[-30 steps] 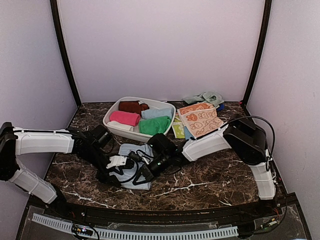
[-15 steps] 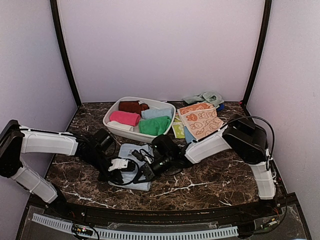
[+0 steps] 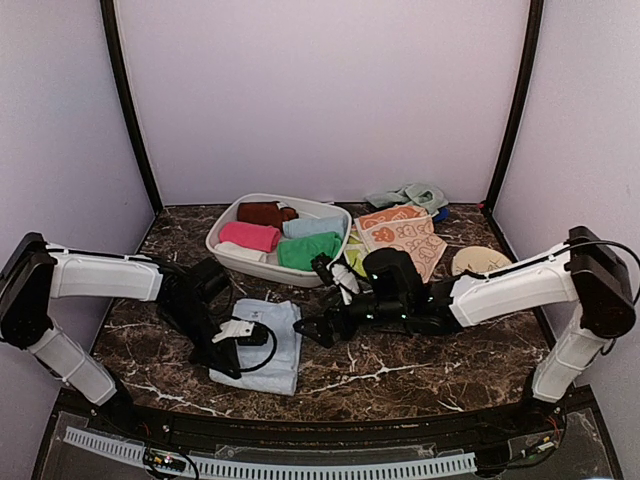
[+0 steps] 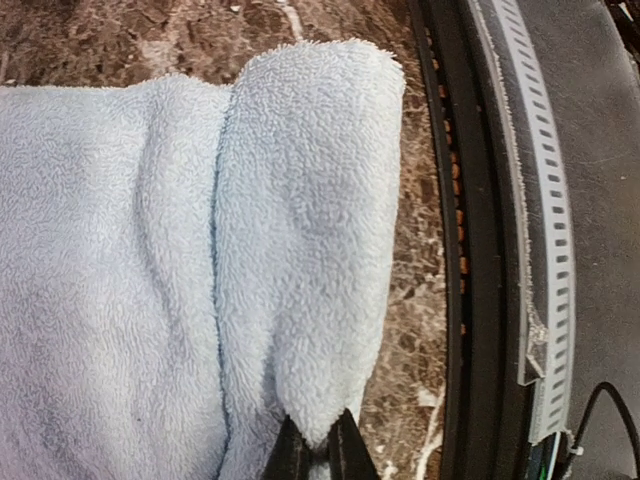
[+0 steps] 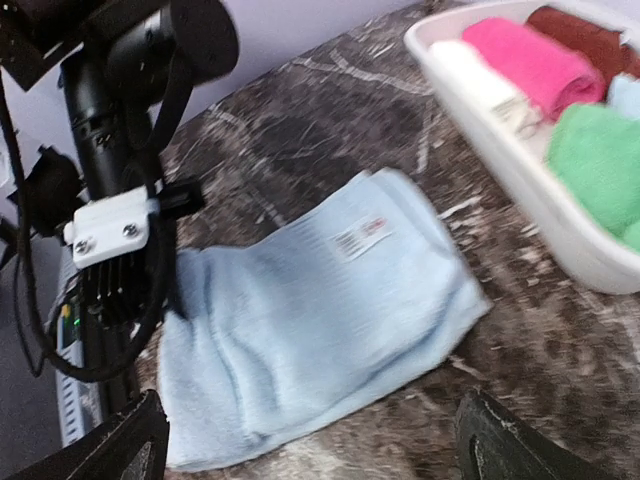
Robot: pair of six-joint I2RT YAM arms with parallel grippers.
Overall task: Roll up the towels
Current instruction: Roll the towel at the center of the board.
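Left claw pinches the towel at its fold, bottom centre; right claw gapes wide, clear of it. One-sided rolling could skew or slip the fold.

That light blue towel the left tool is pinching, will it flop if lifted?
Probably floppy: the light blue towel is soft terry, bunched into rounded folds where the left tool pinches it. It looks light, so the free part would likely hang or drag. Its fuzzy pile probably grips the marble table rather than sliding.
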